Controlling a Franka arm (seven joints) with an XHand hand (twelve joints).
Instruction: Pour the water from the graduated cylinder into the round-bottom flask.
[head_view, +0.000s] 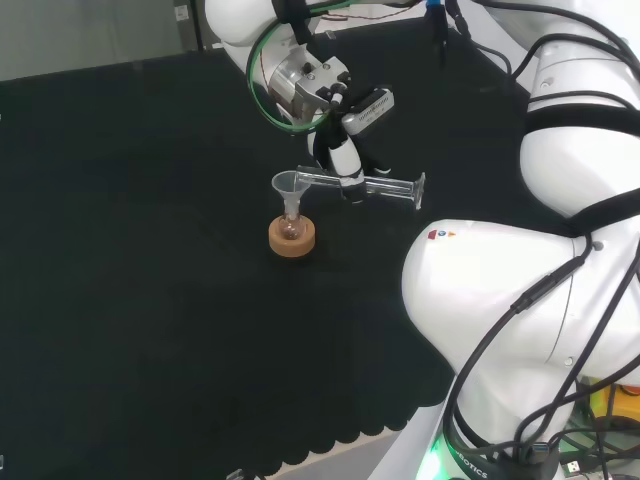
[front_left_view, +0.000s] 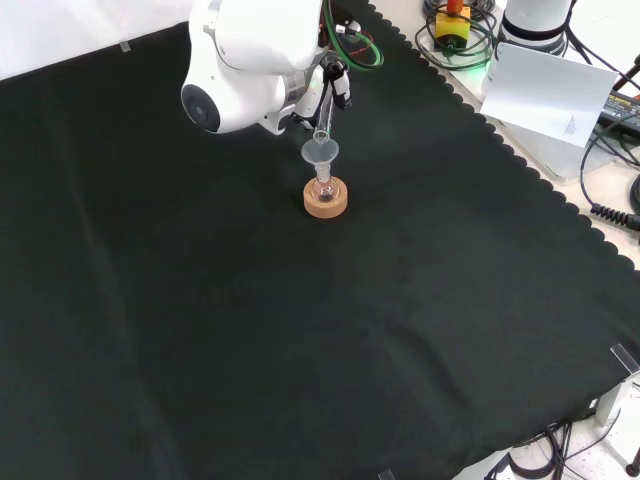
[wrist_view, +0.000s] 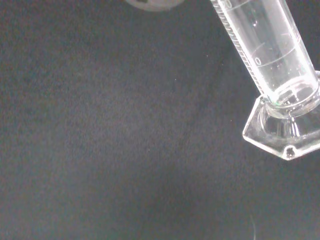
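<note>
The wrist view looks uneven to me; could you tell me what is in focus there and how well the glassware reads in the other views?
Wrist view: the graduated cylinder and its markings are sharp; a white part at the edge is blurred. Head view: cylinder and funnel show by pale highlights against the black cloth. Front view: the cork ring stands out; the glass is faint.

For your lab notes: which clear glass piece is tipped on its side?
The clear graduated cylinder, held nearly level by the robot hand; the funnel and flask stand upright.

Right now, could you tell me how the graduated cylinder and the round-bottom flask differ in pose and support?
The graduated cylinder lies about level in the hand, off the cloth; the round-bottom flask stands upright on a cork ring. The cylinder's mouth is bare; the flask carries a funnel. Both are clear ware.
</note>
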